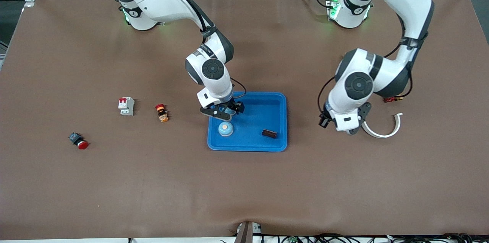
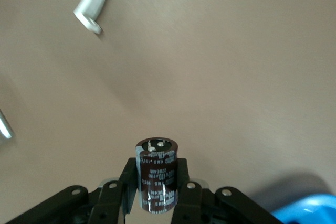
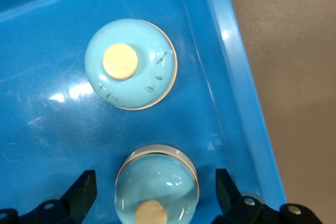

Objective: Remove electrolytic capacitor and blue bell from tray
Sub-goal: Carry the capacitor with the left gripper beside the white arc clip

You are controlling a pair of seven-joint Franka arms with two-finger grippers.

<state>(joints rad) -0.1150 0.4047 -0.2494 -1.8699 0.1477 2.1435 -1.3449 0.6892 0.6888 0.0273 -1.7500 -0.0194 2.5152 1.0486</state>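
Front view. My right gripper (image 1: 223,112) is down inside the blue tray (image 1: 275,99), at the tray's upper-left corner in frame, fingers spread around something pale blue that my wrist mostly hides. A blue bell (image 1: 225,128) sits in the tray just below it in frame, and a small dark brown block (image 1: 269,133) lies in the tray's lower right part. My left gripper (image 1: 345,125) hangs over bare table right of the tray, beside a white curved strip (image 1: 384,130); what it holds is not visible from here. Left of the tray, well apart: a white breaker (image 1: 126,106), a small orange-and-red part (image 1: 162,112) and a red push button (image 1: 79,140).

Left wrist view. My left fingers are clamped on an electrolytic capacitor (image 2: 156,174), dark brown, upright, low in frame, with brown table under it and only a sliver of tray at the lower right corner. I judge the capacitor is out of the tray but not yet set down.

Right wrist view. Two bells: one (image 3: 131,64) centre-left in frame, a second bell (image 3: 157,186) at the bottom between my wide-open fingers (image 3: 82,192), which do not seem to touch it. Bell removal is still to do; which bell is meant I cannot tell.
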